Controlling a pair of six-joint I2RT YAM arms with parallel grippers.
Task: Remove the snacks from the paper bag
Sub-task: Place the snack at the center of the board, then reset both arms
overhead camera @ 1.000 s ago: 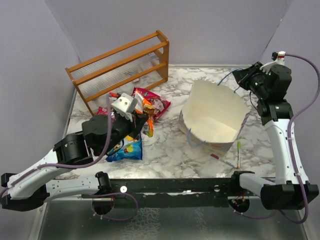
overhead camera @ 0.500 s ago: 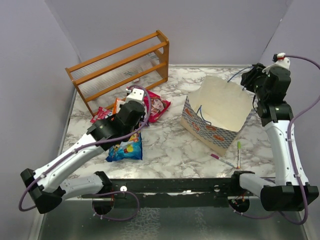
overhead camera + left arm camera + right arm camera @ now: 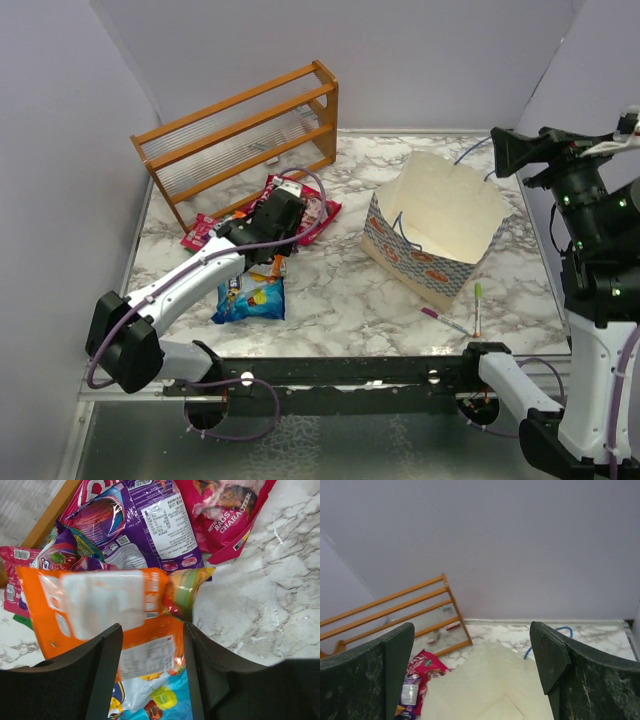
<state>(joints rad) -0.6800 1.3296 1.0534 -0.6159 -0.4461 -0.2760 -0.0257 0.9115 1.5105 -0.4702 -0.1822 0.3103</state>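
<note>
Several snacks (image 3: 250, 300) already lie heaped on the marble table (image 3: 330, 300) at centre left of the overhead view, and your left gripper (image 3: 151, 630) hangs right over that heap. Its jaws stand apart with the orange packet (image 3: 100, 605) across the gap, blurred and not pinched as far as I can tell, so I read this as the drop-off step. That packet lies flat, pale panel up, its long axis left to right across the wrist view, overlapping the purple packet (image 3: 145, 525). Your right gripper (image 3: 471, 627) sits high at upper right, jaws wide apart on nothing, above the paper bag (image 3: 420, 262). The bag stands right of centre, mouth up, its broad side running upper left to lower right. No packet shows inside, though its floor is partly hidden. Next call: check that floor before you reach in.
</note>
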